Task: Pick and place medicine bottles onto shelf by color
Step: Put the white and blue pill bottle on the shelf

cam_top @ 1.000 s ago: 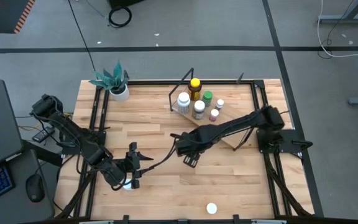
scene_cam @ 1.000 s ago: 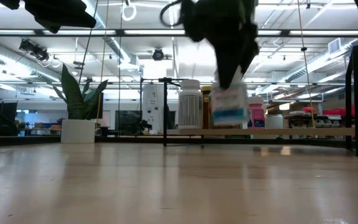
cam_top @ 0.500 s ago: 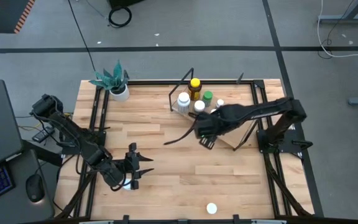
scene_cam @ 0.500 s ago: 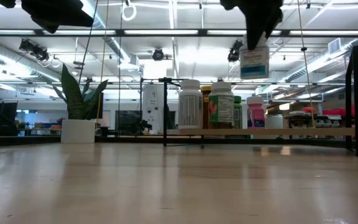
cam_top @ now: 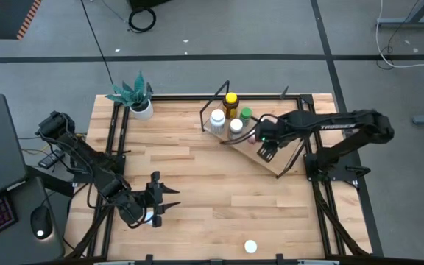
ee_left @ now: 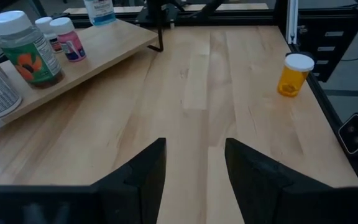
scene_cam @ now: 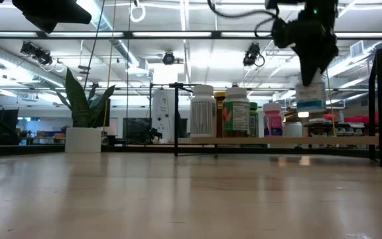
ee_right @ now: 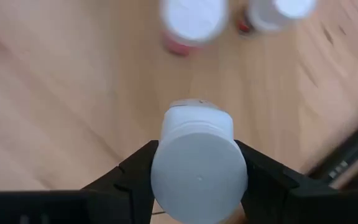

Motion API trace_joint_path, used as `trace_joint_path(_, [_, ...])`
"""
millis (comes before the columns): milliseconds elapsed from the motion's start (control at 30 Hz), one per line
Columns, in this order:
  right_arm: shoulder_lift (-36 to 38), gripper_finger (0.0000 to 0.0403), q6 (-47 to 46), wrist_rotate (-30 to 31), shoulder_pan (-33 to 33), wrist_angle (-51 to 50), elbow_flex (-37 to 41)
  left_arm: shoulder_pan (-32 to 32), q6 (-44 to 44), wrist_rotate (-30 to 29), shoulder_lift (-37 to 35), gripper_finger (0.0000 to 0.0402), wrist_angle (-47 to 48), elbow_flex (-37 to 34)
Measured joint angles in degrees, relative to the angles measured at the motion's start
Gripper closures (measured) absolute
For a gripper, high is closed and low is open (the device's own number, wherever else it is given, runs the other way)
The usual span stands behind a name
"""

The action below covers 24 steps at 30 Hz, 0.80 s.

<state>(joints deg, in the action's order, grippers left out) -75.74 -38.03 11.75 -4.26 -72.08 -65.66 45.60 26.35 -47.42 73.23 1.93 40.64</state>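
Observation:
My right gripper [cam_top: 265, 145] is shut on a white-capped bottle with a blue and white label [scene_cam: 310, 98] and hangs over the right part of the shelf [cam_top: 274, 168]. Several medicine bottles stand on the shelf's far left part, among them a yellow-capped amber one [cam_top: 230, 102], a green-capped one [cam_top: 246, 114] and a pink one [ee_left: 68, 41]. An amber bottle with a white cap [ee_left: 294, 75] stands on the table near the front edge. My left gripper [cam_top: 157, 208] waits open at the front left, with bare table between its fingers [ee_left: 148, 171]. My right gripper pinches the bottle between its two fingers at the cap [ee_right: 199, 171], one finger [ee_right: 138, 171] on each side. The fingers come from above, pointing down. The bottle hangs about upright below them, its label [scene_cam: 310, 101] showing, clear of the shelf board [scene_cam: 277, 140].
A white pot with a green plant [cam_top: 140, 103] stands at the table's far left corner. Black frame rails [cam_top: 112, 140] run along the table's left and right sides. Bare wood lies across the table's middle [cam_top: 212, 191].
My right gripper has carried the bottle from over the table's middle toward the far right and up, ending over the shelf's right part, where the bottle has sunk a little. The bottle has stayed hanging below the fingers throughout.

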Motion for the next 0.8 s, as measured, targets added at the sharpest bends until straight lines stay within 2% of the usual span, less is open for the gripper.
trace_joint_path(433, [0.86,0.0212,16.38,-1.26,-15.2,5.5,2.76,-0.04,0.04,-0.61,-0.02,0.023,-0.02,0.0])
trace_joint_path(567, [1.66,0.0212,18.15,-4.09,-17.64,8.41,6.06,-0.04,0.07,-0.61,-0.02,0.023,-0.22,0.0])
trace_joint_path(800, [2.43,0.0212,20.62,-5.07,-19.34,13.65,12.81,-0.04,0.38,-0.61,-0.07,0.023,-0.37,0.0])
